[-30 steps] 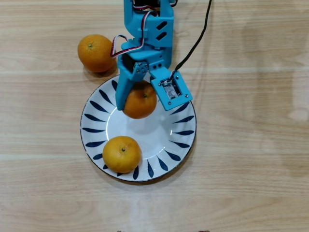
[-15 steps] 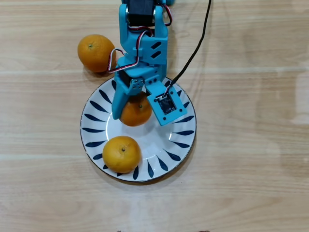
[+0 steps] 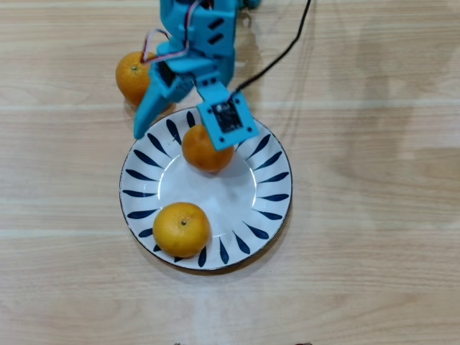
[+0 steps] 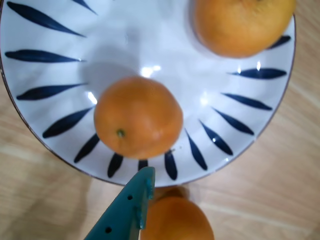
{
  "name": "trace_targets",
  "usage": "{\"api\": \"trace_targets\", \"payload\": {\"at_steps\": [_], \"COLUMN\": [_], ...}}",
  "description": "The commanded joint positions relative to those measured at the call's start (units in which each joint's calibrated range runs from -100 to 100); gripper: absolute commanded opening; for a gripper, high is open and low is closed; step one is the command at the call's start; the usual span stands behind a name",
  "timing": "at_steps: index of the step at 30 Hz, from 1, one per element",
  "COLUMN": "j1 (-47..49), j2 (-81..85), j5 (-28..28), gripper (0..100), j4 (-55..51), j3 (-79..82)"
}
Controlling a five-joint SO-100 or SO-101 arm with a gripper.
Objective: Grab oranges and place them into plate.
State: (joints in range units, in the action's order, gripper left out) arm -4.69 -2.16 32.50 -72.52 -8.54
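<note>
In the overhead view the white plate with blue strokes [image 3: 269, 205] holds two oranges: one near its upper middle [image 3: 205, 149] and one at its lower left [image 3: 182, 229]. A third orange [image 3: 131, 76] lies on the table beyond the plate's upper left, partly covered by the arm. My blue gripper [image 3: 177, 136] hovers open over the plate's upper rim and holds nothing. The upper orange lies free just below it. The wrist view shows the plate [image 4: 150, 40], that free orange [image 4: 137, 116], another orange [image 4: 242, 22], the table orange [image 4: 175, 220] and one teal finger [image 4: 129, 202].
The plate sits on a light wooden table [image 3: 374, 237]. A black cable [image 3: 284, 50] runs from the arm toward the top edge. Bare wood lies to the right of and below the plate.
The gripper lowered the orange it held onto the plate, opened and let it go. It then drew back up and to the left, toward the orange on the table.
</note>
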Motion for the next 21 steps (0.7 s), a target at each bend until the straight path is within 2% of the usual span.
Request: {"api": "trace_targets", "payload": {"at_steps": [1, 8, 11, 15, 21], "j1": [-3.7, -9.59, -11.93, -13.94, -14.91], "j2": [5.88, 10.27, 12.56, 15.6, 17.97], "j5": [-0.25, -2.7, -2.6, -1.92, 1.95], "gripper": [25, 30, 36, 46, 46], "j4": [-3.75, -4.01, -1.26, 4.24, 7.93], "j3": [-1.91, 5.87, 11.76, 20.9, 30.77]}}
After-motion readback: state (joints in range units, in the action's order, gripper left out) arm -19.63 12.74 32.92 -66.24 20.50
